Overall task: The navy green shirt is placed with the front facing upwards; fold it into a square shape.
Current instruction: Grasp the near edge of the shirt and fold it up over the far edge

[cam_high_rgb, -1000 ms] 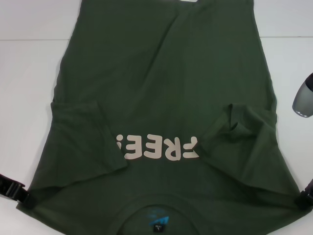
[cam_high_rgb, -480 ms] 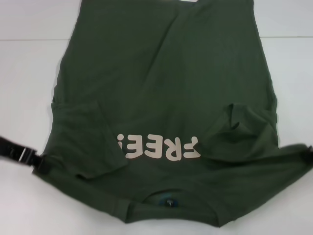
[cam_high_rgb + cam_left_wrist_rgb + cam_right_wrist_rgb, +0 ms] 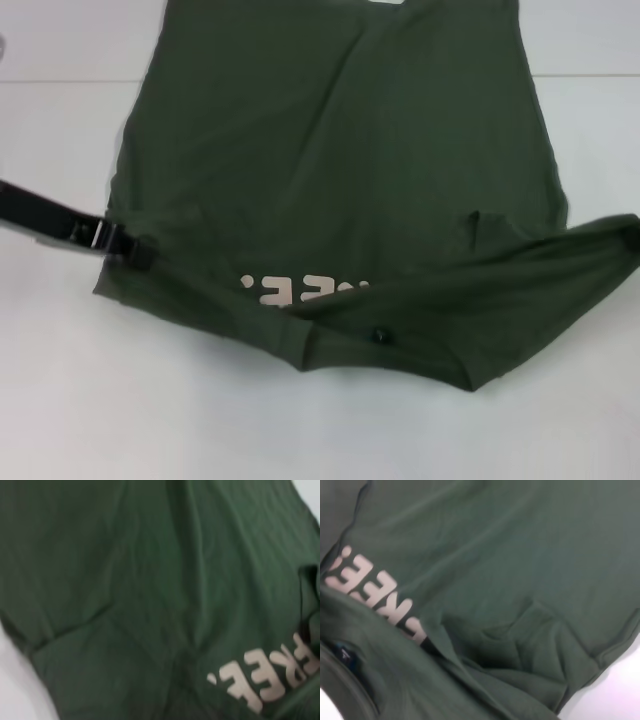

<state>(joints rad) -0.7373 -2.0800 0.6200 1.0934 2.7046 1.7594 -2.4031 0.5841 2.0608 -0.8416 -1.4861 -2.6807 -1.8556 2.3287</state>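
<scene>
left tool (image 3: 135, 252) gripping shirt (image 3: 340, 150) shoulder | right tool (image 3: 632, 240) gripping other shoulder | collar edge lifted

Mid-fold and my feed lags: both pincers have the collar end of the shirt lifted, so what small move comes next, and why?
Probably carry both held corners farther away from the robot, toward the hem. The left pincer and right pincer hold the navy green shirt at its shoulder corners, and the folded collar edge only half covers the lettering, so the fold looks unfinished.
</scene>
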